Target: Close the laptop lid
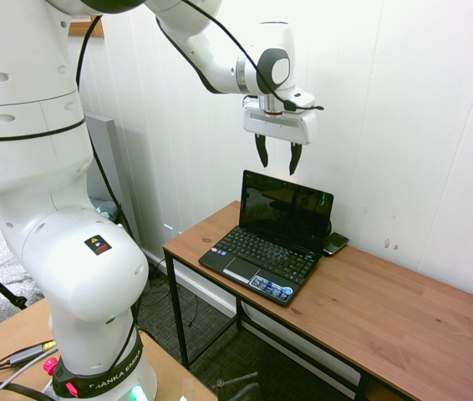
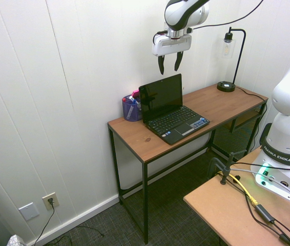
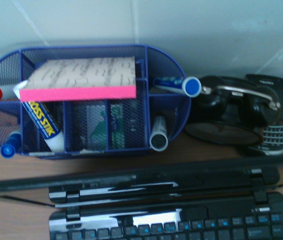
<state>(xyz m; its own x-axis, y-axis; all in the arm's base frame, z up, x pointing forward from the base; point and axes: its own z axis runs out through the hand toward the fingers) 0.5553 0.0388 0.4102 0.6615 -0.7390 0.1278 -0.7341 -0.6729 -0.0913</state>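
A small black netbook (image 1: 261,257) stands open on the wooden table (image 1: 387,309), with the laptop lid (image 1: 285,209) upright and its glossy screen dark. In the second exterior view the laptop lid (image 2: 160,96) faces the room. My gripper (image 1: 277,164) hangs open in the air just above the lid's top edge, fingers pointing down, touching nothing. The second exterior view shows the gripper (image 2: 168,69) in the same place, a little above the lid. In the wrist view the lid's top edge (image 3: 131,176) is a thin dark strip above the keyboard (image 3: 171,231).
Behind the lid, against the wall, stand a blue mesh organizer (image 3: 81,100) with pens and a notepad, a black alarm clock (image 3: 226,117) and a small black phone (image 3: 270,117). A desk lamp (image 2: 228,56) stands at the table's far end.
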